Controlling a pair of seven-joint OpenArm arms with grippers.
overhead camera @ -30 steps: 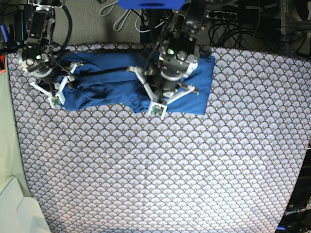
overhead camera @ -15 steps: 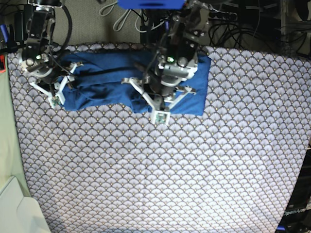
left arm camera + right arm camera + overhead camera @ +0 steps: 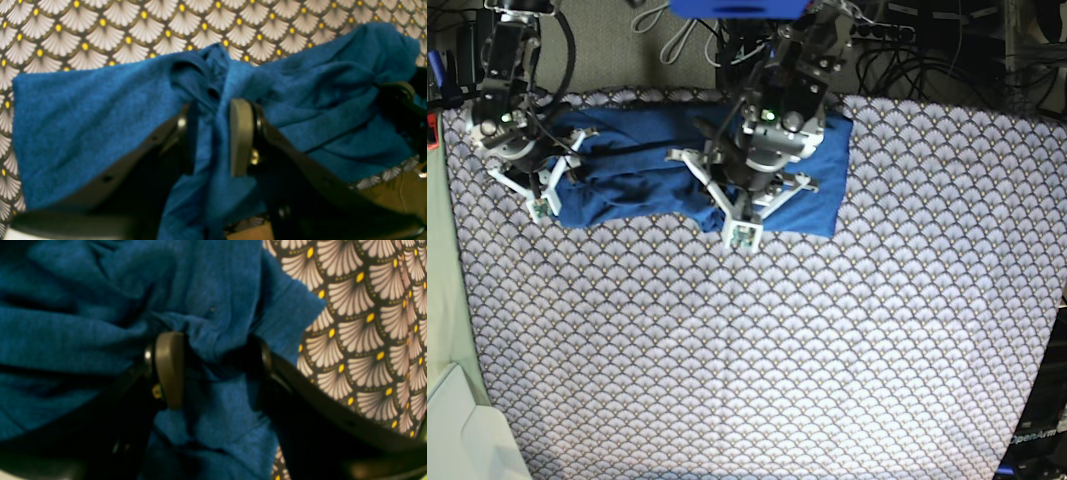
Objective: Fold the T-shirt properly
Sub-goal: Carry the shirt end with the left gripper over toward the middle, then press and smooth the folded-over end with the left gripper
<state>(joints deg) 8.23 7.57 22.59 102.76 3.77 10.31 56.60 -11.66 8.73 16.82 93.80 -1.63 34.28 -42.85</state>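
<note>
**Shirt end drawn inward as the left arm shifts along the far edge**

The patterned table cover [image 3: 827, 360] fills the scene, and the T-shirt [image 3: 632, 175] lies bunched in a long band along its far edge, toward the left. Compared with a second ago, the shirt's right end has pulled in: the blue panel there is narrower and sits further left, which suggests the cloth is being gathered toward a fold. The left gripper [image 3: 213, 136] has travelled left with it; a ridge of cloth runs up between its pads, but they stand slightly apart and I cannot tell whether they still pinch it. The right gripper [image 3: 213, 370], at the shirt's left end, has not moved; its jaws stand wide with cloth humped between them, not clamped
</note>
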